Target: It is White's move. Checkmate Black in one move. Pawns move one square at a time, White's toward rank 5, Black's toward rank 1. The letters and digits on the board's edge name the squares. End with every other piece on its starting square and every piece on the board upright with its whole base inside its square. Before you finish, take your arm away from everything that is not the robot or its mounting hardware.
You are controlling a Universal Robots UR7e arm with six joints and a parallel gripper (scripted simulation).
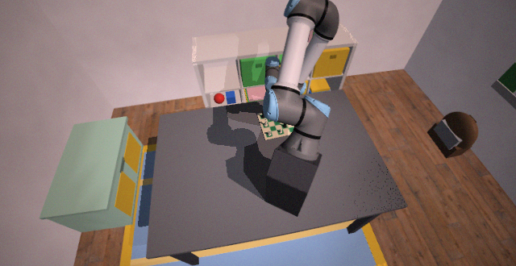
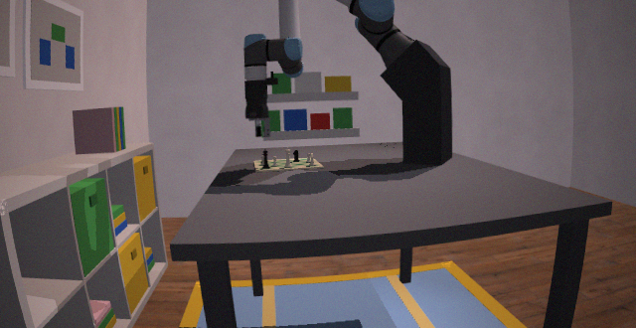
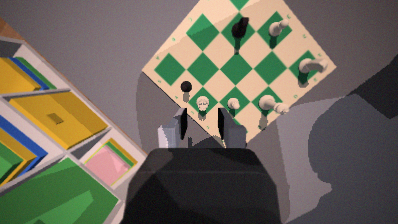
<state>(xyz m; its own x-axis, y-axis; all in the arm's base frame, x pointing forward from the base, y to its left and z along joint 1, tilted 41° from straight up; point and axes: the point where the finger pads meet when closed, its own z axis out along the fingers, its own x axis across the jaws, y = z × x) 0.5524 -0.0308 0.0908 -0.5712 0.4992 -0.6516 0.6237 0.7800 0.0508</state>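
The dark table [image 2: 447,204] carried everything: the arm's black pedestal [image 1: 282,185] stood mid-table, and the chessboard [image 3: 220,52] lay on the shelf-unit [image 1: 274,40] side, near that edge, probably so the arm could reach over it from above. The arm folded up and over, hanging its wrist straight down above the board's corner nearest the shelves.

The gripper [image 3: 202,131] hung above the pieces, fingers spread moderately wide with nothing between them. Directly below stood a white piece [image 3: 202,103] on a green square in the outer row, upright and centred as far as I could judge. Looked like the moved piece, released.

Neighbours: a black king [image 3: 186,86] just beside it toward the board's corner, a small white piece [image 3: 233,103] on the other side, a taller white piece [image 3: 270,102] beyond that. Across the board, a black piece [image 3: 240,26] and two more white ones [image 3: 278,27], [image 3: 312,64].

Open room: the board's middle held no pieces; straight up was free. Sideways at piece height was tight, with pieces on both flanks.
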